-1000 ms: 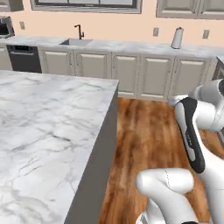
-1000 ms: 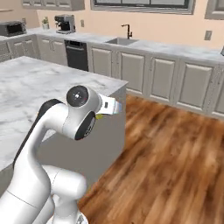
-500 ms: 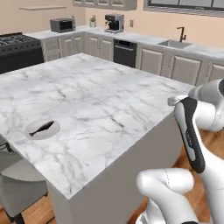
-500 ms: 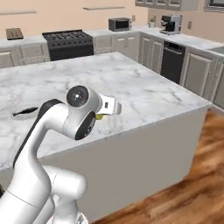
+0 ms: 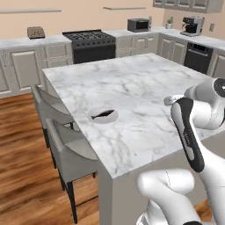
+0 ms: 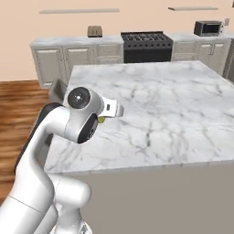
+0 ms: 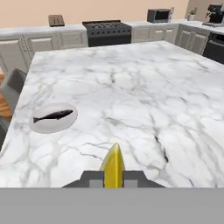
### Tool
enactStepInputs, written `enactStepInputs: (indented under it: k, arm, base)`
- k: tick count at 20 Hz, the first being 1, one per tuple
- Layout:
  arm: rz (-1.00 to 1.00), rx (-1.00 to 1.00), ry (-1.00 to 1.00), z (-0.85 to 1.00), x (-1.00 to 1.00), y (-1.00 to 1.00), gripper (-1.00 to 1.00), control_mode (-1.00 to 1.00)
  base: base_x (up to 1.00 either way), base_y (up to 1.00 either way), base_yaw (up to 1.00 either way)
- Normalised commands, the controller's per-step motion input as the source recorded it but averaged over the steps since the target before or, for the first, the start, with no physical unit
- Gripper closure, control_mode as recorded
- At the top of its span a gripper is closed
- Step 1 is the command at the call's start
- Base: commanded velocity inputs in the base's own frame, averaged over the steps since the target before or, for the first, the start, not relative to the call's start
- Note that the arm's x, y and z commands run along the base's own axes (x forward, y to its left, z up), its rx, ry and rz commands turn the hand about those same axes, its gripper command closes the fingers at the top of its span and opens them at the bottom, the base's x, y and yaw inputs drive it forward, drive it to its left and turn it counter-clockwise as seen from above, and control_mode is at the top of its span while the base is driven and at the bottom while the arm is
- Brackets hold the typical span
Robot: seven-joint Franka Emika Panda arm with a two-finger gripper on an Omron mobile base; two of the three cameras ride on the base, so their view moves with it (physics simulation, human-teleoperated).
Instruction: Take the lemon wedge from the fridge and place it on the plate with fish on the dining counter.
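The yellow lemon wedge [image 7: 113, 165] sticks up between my two dark fingertips, and my gripper [image 7: 113, 177] is shut on it. From the right base view a sliver of the lemon wedge [image 6: 101, 120] peeks out under the hand, held above the near corner of the dining counter [image 6: 173, 114]. A white plate [image 7: 65, 123] carrying a small dark fish [image 7: 53, 116] lies on the marble, ahead and to the left of my hand. The same plate [image 5: 93, 118] with its fish [image 5: 103, 114] sits near the counter's stool-side edge. The fridge is out of view.
Grey stools [image 5: 70, 149] stand along the dining counter's left side over wood floor. A black stove [image 5: 90, 44], a microwave [image 5: 139, 24], a toaster [image 5: 36, 32] and a coffee machine [image 5: 192, 25] line the far wall counters. Broad bare marble [image 7: 153, 87] spreads right of the plate.
The base has kept driving and turning, so the whole scene has swung round; the counter corner is now in front and the fish plate a little farther away. The wedge stays clamped in the gripper.
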Motion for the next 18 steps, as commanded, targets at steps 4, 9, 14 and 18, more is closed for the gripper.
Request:
enactStepInputs:
  k: [4, 9, 14, 18]
  arm:
    - [0.00, 0.00, 0.00, 0.00, 0.00, 0.00, 1.00, 1.00]
    - [0.00, 0.00, 0.00, 0.00, 0.00, 0.00, 1.00, 1.00]
    - [0.00, 0.00, 0.00, 0.00, 0.00, 0.00, 1.00, 1.00]
    - [0.00, 0.00, 0.00, 0.00, 0.00, 0.00, 1.00, 1.00]
  base:
    - [0.50, 0.91, 0.27]
    - [0.49, 0.57, 0.24]
    - [1.00, 0.08, 0.03]
    - [1.00, 0.15, 0.01]
